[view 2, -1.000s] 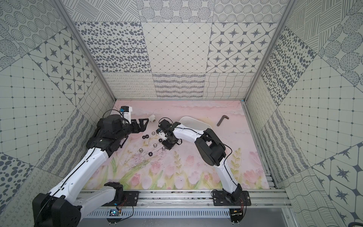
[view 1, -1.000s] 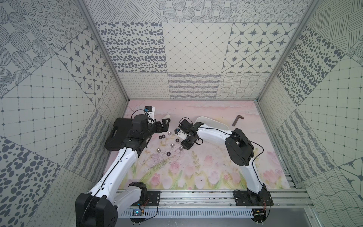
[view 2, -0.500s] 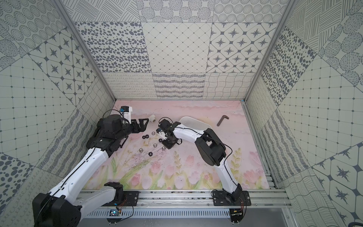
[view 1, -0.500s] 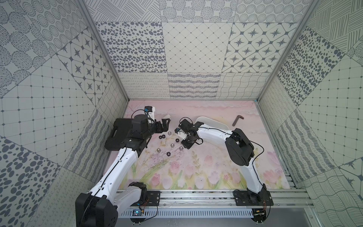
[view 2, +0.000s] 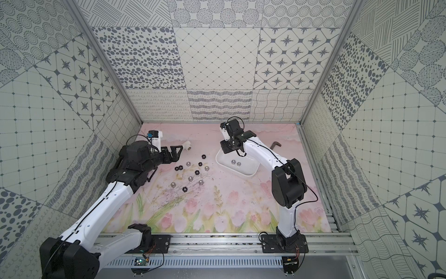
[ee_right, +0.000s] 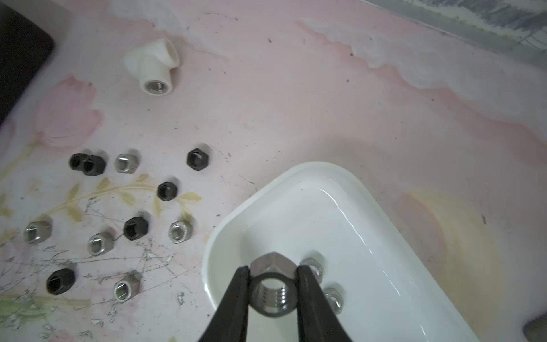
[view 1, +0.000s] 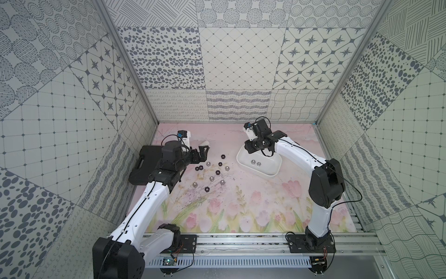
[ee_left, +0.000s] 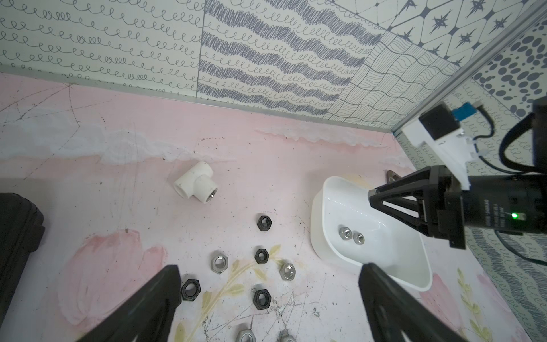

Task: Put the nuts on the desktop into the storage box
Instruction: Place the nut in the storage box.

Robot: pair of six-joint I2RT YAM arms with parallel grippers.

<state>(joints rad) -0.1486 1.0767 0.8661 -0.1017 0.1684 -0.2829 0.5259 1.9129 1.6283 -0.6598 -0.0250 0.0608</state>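
My right gripper (ee_right: 272,284) is shut on a silver nut (ee_right: 272,288) and hangs over the far-left end of the white storage box (view 1: 275,172), which holds two silver nuts (view 1: 255,162). In both top views this gripper (view 2: 225,148) points down at the box (view 2: 251,172). Several black and silver nuts (view 1: 212,170) lie scattered on the pink tulip desktop (view 1: 241,205) left of the box. My left gripper (view 1: 204,153) stands open just left of that cluster, nothing between its fingers (ee_left: 159,296).
A white T-shaped pipe fitting (view 1: 204,143) lies behind the nuts. A flat black case (view 1: 147,166) sits under the left arm at the left wall. A dark hex key (view 2: 275,145) lies behind the right arm. Patterned walls close in three sides.
My right gripper shut on a silver nut in the cluster, lifted it and swung right and back over the storage box. The left arm has not moved.
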